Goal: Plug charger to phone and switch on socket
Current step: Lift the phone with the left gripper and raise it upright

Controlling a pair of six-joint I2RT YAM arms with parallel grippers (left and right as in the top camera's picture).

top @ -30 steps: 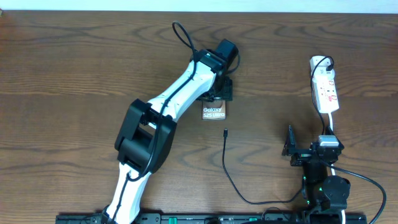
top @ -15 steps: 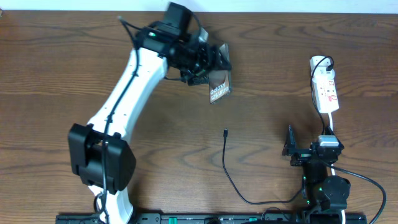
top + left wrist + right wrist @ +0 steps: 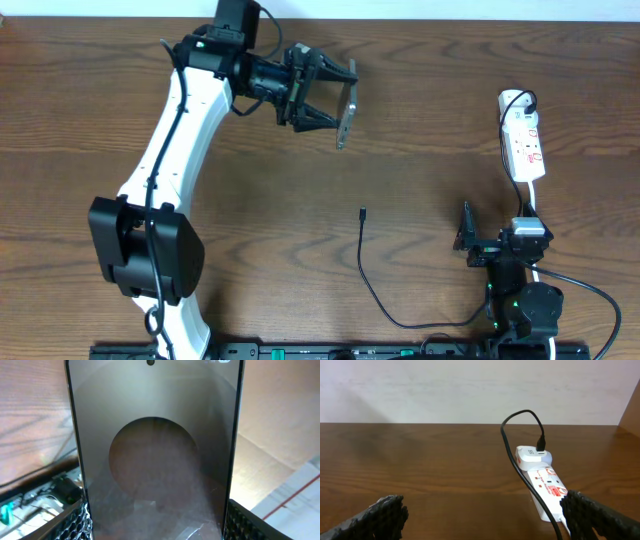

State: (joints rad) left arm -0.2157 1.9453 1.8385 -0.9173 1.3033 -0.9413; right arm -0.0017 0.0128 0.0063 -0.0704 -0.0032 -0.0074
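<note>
- While the left arm stretched over the far side of the desk [image 3: 90, 130], the left gripper [image 3: 343, 100] clamped the phone [image 3: 343, 136] across its width. The phone was raised off the wood and turned edge-on to the overhead camera.
- Left wrist view: the phone's glossy face [image 3: 155, 460] filled the frame, with a dark round graphic at centre. One textured finger pad [image 3: 80, 520] sat hard against each long edge.
- Charger [image 3: 362, 262] lay loose on the desk at middle front, a thin black cable curving up from the near edge to its connector tip [image 3: 363, 213]. The tip was well apart from the phone and plugged into nothing.
- Socket [image 3: 525, 150] lay flat at the right, long axis running away from the robot. A black lead was plugged into a white adapter [image 3: 532, 456] at its far end. Switch position was too small to tell.
- Right gripper [image 3: 487, 519] sat low at near right, just short of the socket, jaws spread wide with nothing between them.
</note>
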